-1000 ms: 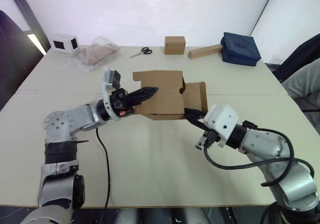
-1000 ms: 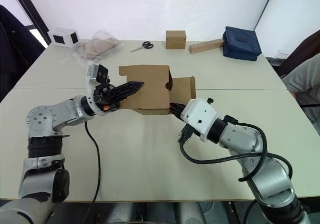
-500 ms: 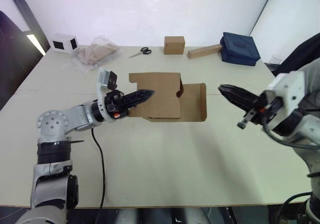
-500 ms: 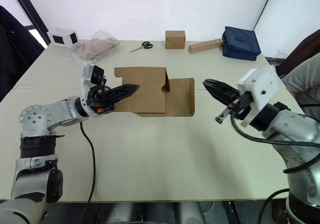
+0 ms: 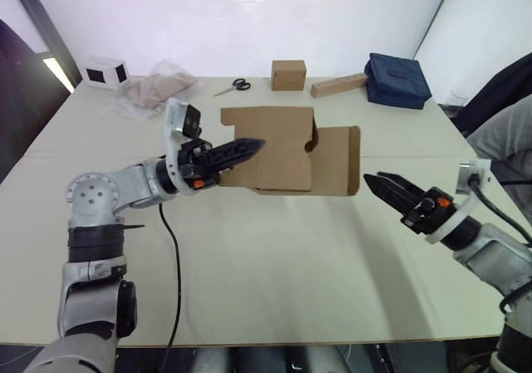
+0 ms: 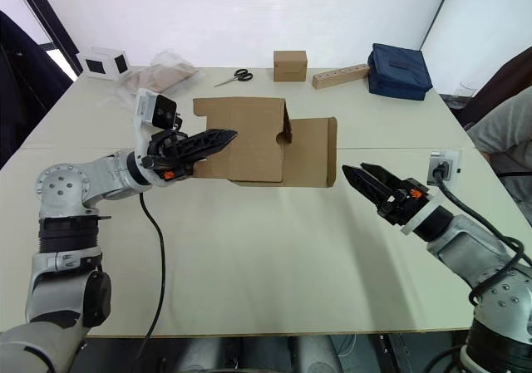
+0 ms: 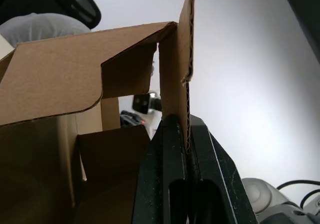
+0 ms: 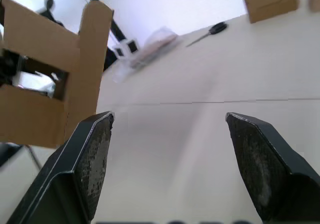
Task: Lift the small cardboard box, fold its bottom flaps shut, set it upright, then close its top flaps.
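Along the far table edge: small closed brown cube box, scissors, navy pouch. Plain brown cardboard carton is held mid-table, long axis left-right, flaps pointing right, one wall pinched by left gripper. Right gripper is spread, apart from it.

Both eye views look forward and down over the table, sharing the whole top to its far edge. The left wrist view sits close against the box; the right wrist view faces it from farther off, across the table.
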Robot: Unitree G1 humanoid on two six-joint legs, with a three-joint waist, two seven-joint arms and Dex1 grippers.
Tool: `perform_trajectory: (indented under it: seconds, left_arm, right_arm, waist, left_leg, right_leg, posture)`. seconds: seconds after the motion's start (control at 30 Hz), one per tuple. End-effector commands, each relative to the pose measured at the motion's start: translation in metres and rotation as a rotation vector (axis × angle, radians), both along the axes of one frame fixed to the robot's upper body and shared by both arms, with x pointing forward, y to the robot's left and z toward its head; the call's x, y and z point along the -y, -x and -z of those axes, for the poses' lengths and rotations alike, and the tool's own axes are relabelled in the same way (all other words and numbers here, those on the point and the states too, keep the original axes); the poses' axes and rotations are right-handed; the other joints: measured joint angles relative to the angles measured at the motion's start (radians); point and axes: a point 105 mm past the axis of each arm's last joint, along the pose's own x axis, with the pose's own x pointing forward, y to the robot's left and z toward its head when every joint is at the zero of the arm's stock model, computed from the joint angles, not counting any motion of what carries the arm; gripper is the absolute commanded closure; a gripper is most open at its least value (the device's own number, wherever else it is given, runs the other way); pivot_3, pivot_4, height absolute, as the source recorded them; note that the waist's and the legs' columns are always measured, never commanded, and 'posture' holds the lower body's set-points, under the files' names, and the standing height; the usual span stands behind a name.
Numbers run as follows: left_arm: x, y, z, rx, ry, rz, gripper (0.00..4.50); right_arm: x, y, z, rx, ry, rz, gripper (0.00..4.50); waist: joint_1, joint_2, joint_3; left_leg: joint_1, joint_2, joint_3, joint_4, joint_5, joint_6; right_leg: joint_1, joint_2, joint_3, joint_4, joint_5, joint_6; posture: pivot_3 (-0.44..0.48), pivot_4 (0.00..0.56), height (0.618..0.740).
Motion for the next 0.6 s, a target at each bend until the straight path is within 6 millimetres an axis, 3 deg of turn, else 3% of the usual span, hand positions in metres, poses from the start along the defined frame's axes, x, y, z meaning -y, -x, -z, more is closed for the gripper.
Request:
perform_trajectory:
  seconds: [0.03,0.3,0.5,0.6]
  left_arm:
    - [0.001,0.007,-0.009,0.037,0.02,0.024,4.5]
    - [0.001,0.007,-0.011,0.034,0.027,0.016,4.5]
    - [0.001,0.004,-0.006,0.019,0.01,-0.007,4.5]
    - [0.0,0.003,-0.004,0.011,0.006,-0.014,4.5]
  right_arm:
    - [-0.02,0.011,-0.023,0.068,-0.143,-0.12,0.8]
    - [-0.047,0.021,-0.037,0.06,-0.273,-0.211,0.8]
    - [-0.067,0.031,-0.066,0.117,-0.396,-0.271,0.8]
    - [-0.07,0.034,-0.069,0.109,-0.4,-0.275,0.8]
  waist:
    - [-0.001,0.0,0.0]
    - [0.001,0.0,0.0]
    - [-0.002,0.0,0.0]
    - [0.0,0.0,0.0]
  left_leg:
    - [0.0,0.0,0.0,0.0,0.0,0.0]
    - [-0.001,0.0,0.0,0.0,0.0,0.0]
    - [-0.001,0.0,0.0,0.0,0.0,0.0]
    - [-0.001,0.0,0.0,0.0,0.0,0.0]
  right_leg:
    - [0.0,0.0,0.0,0.0,0.0,0.0]
    - [0.0,-0.002,0.0,0.0,0.0,0.0]
    - [0.0,-0.002,0.0,0.0,0.0,0.0]
    - [0.0,-0.002,0.0,-0.001,0.0,0.0]
  posture:
    - [0.0,0.15,0.74]
    - [0.0,0.15,0.74]
    - [0.0,0.15,0.74]
    - [0.0,0.15,0.74]
